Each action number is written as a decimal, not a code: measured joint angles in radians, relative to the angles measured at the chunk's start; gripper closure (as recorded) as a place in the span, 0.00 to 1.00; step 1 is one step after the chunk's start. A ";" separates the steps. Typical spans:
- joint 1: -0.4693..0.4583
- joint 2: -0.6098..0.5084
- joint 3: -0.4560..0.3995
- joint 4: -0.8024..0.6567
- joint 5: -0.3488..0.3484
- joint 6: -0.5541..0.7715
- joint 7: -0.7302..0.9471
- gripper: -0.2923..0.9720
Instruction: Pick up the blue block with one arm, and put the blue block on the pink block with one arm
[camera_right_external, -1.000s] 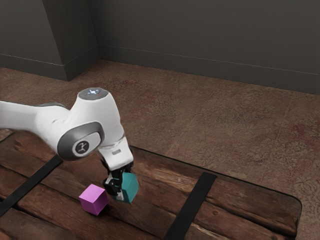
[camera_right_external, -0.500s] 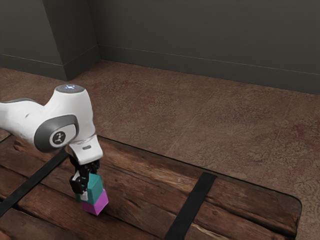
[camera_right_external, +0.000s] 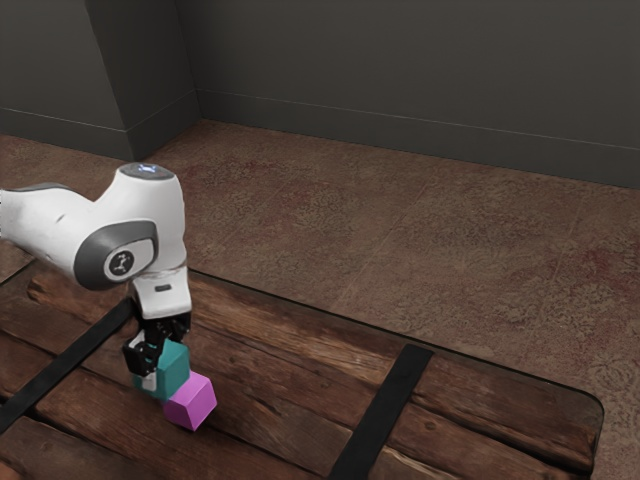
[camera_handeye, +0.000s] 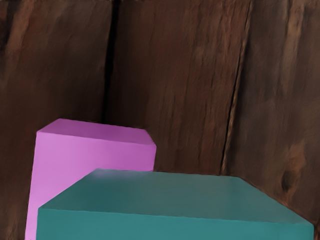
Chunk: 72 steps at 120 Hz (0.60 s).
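Note:
The blue block (camera_right_external: 172, 366), teal in colour, is held between the black fingers of my gripper (camera_right_external: 156, 368), which is shut on it. It hangs low over the wooden table (camera_right_external: 300, 400), overlapping the upper corner of the pink block (camera_right_external: 191, 402) on the side toward the exterior view's left. I cannot tell whether the two blocks touch. In the wrist view the blue block (camera_handeye: 170, 207) lies just under my hand, with the pink block (camera_handeye: 92, 155) partly behind it and off to one side.
Two black straps cross the plank table: one (camera_right_external: 385, 415) toward the exterior view's right of the blocks, the other (camera_right_external: 60, 365) toward its left. Beyond the table's far edge lie brown floor (camera_right_external: 430, 230) and dark walls.
My arm carried the blue block toward the exterior view's left, from beside the pink block to over it. In the last half second it shifted further left, off the pink block's centre.

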 joint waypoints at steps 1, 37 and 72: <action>0.000 0.002 0.000 0.001 0.001 0.000 0.002 0.50; 0.000 0.051 0.039 0.033 0.011 0.041 0.055 0.50; 0.000 0.088 0.044 0.036 -0.007 0.104 0.087 0.49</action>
